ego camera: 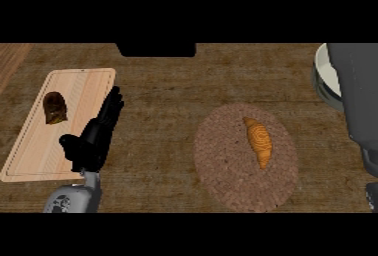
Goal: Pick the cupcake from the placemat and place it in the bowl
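Head view shows the left hand (92, 140) released, fingers straight and together, lying along the right edge of a wooden cutting board (81, 90) at the left of the counter (170, 75); it holds nothing and looks to be resting. On that board, just up and left of the fingertips, sits a small dark brown item (55, 107), too indistinct to name. Well apart to the right lies the round woven placemat (221, 165), and the only thing on it is a long, ridged orange pastry (258, 142) set slightly right of centre. No cupcake shows on the placemat. Further right, the right forearm (358, 95) runs up the view's edge and crosses over the pale rim of the bowl (322, 75) in the upper right corner. The right hand itself does not show, so whether it is clenched around anything cannot be told, and the bowl's inside is mostly hidden by the arm.

My judgement is that the step in hand is the placing: with the mat bare of a cupcake and the arm over the bowl, the cupcake is probably either carried there or already inside. If carried, the next move calls for lowering within the rim, letting go, then lifting clear without knocking the bowl
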You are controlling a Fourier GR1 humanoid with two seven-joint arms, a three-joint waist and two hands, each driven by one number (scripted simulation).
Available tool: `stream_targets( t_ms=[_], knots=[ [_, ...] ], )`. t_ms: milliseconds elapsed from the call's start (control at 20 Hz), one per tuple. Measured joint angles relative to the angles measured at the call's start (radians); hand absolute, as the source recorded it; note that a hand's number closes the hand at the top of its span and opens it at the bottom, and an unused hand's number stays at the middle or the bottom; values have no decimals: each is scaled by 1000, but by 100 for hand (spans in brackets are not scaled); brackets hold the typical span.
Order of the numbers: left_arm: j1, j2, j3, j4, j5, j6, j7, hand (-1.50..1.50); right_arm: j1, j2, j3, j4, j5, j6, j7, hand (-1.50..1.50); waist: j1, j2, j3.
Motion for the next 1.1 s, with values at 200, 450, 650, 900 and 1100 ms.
stream_targets(
  t_ms=[200,450,650,900,1100],
  knots=[
    [-14,3,5,6,6,-8,2,0,5,-72,-9,110,33,22,-35,150,2,2,0],
    [-28,1,8,21,0,-5,-5,0,41,-153,-23,233,62,7,-117,150,3,3,0],
    [-20,6,16,24,7,-14,-12,0,68,-201,-55,329,66,-38,-181,150,5,4,1],
    [-29,5,18,27,8,-18,-13,0,102,-252,-102,472,60,-123,-285,150,11,6,1],
    [-26,-3,5,14,-2,-11,-7,0,118,-276,-137,583,50,-183,-348,150,16,8,2]
  ],
)
